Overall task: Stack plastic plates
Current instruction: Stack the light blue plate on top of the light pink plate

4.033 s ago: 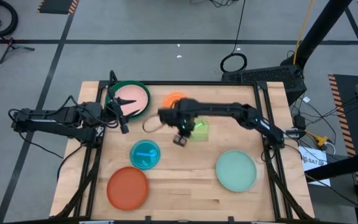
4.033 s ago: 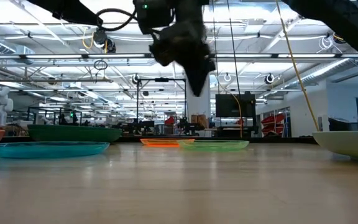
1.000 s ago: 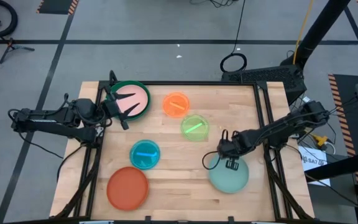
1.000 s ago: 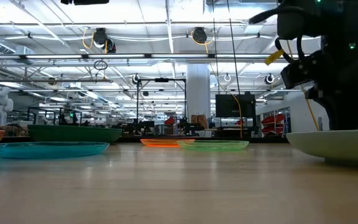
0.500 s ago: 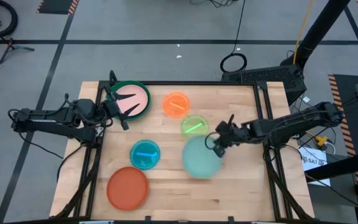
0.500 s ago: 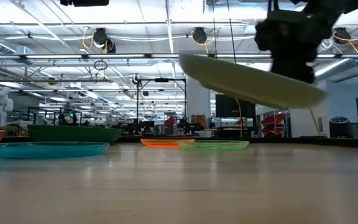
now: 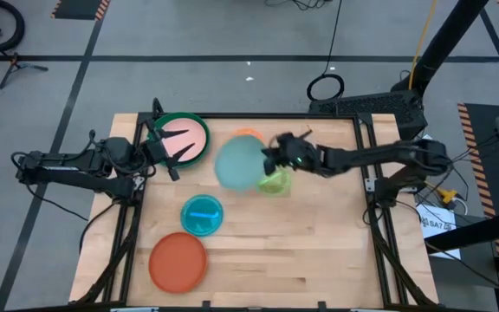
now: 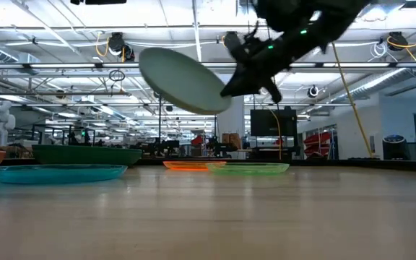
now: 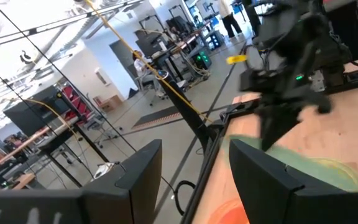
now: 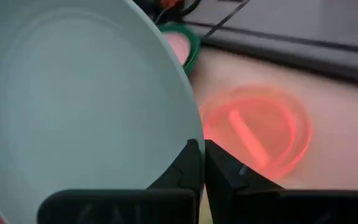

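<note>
I see the pink plate [image 7: 184, 136] nested inside a dark green plate [image 7: 173, 121] at the tabletop's [image 7: 258, 251] far left corner, the green rim showing around it. My left tool [image 7: 170, 152] hangs high above that stack with its fingers spread wide, gripping nothing.

My right tool [image 7: 271, 159] is clenched on the rim of the mint plate [image 7: 236, 165], which hangs tilted in the air, well clear of the tabletop in the low view. From above it covers most of the orange plate [image 7: 248, 133] and sits just beside the lime plate [image 7: 275, 182]. In the right wrist view, the mint rim is pinched between the two dark fingers [image 10: 188, 163], with the orange plate below and the pink one farther off.

The cyan plate [image 7: 202, 215] lies near the middle-left, and the red-orange plate [image 7: 178, 261] lies close to the near edge. The right half of the tabletop is bare wood.

The mint plate is pale, round and smooth, with a shallow raised rim.
</note>
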Robot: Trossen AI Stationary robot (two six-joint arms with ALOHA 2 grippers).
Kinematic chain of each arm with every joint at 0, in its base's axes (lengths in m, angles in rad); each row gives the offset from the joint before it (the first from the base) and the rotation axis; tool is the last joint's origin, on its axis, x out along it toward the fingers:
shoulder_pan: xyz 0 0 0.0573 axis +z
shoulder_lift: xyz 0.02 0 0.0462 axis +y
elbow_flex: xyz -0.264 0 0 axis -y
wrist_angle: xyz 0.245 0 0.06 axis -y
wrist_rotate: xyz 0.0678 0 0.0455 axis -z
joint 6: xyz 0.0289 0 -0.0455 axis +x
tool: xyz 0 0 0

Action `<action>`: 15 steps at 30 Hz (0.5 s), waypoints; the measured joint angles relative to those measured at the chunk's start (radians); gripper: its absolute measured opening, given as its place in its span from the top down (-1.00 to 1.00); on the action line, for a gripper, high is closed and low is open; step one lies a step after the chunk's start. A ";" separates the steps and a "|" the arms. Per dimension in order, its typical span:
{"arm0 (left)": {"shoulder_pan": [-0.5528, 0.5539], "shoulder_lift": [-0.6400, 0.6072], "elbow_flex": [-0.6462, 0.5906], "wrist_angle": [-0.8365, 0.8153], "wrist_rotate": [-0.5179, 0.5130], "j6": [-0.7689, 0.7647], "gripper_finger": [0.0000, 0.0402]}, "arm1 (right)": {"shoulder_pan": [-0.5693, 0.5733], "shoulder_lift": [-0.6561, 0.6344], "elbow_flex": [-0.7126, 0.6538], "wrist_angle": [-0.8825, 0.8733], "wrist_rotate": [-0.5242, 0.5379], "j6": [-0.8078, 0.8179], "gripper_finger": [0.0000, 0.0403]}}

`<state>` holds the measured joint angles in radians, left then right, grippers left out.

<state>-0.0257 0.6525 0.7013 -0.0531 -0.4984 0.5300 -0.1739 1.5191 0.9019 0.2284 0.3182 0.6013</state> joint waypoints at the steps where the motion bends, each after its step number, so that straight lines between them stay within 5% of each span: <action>1: 0.000 0.000 0.000 0.003 0.000 0.007 0.04 | -0.019 0.033 0.037 -0.001 -0.003 -0.005 1.00; 9: 0.000 0.000 0.000 0.004 -0.001 0.045 0.04 | -0.153 0.309 0.458 -0.303 -0.011 -0.040 1.00; 15: 0.000 0.000 0.000 -0.001 -0.002 0.052 0.04 | -0.224 0.504 0.731 -0.356 -0.151 -0.046 0.99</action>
<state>-0.0256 0.6525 0.7013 -0.0541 -0.5001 0.5821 -0.3976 2.0229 1.6327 -0.1271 0.1668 0.5548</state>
